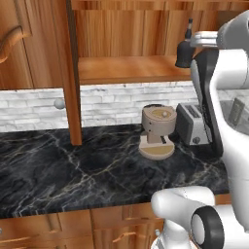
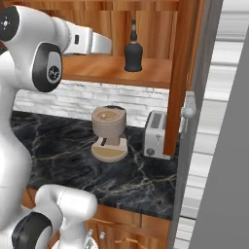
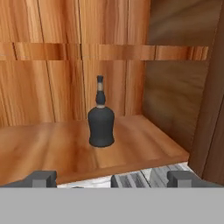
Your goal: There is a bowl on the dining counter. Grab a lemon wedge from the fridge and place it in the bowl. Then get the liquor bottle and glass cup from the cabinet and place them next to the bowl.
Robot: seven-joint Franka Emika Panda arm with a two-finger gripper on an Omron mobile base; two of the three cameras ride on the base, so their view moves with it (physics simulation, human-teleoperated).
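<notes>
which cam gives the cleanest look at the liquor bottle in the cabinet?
Hand view: the liquor bottle stands whole and unobstructed, upright at mid-shelf. The right base view shows it smaller on the shelf, beside the arm's forearm. In the left base view the arm covers its right side.

Glossy white rounded arm (image 2: 19, 121) segments join at black ring joints. One black joint disc (image 2: 47, 68) carries small pale markings at its centre

A black liquor bottle (image 3: 101, 124) stands on warm-brown wood cabinet shelf (image 3: 52, 146); worktop (image 1: 73, 165) black, white-veined.
</notes>
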